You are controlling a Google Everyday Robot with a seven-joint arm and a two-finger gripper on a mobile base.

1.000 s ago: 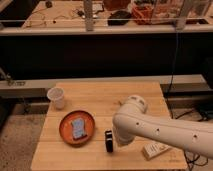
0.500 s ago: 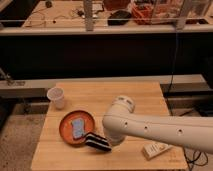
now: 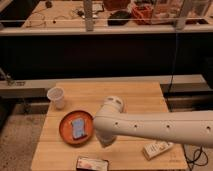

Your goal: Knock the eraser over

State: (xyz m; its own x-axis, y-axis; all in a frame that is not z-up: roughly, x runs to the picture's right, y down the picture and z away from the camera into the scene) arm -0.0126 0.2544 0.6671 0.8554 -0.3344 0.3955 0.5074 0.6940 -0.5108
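Observation:
The eraser (image 3: 92, 163) lies flat on the wooden table (image 3: 135, 97) near its front edge. Its whitish face with reddish marks is turned up and its narrow edges are black. My white arm reaches in from the right across the table. The gripper (image 3: 104, 142) is at the arm's lower left end, mostly hidden under the wrist, just above and slightly right of the eraser and beside the plate. It holds nothing that I can see.
An orange-red plate (image 3: 66, 134) holding a blue sponge (image 3: 78, 127) sits left of the arm. A white cup (image 3: 56, 97) stands at the back left. A cream-coloured carton (image 3: 157, 149) lies at the front right. A dark rail and benches run behind the table.
The eraser stood upright by the gripper, then tipped, and now lies flat near the front edge. The arm swung left and forward.

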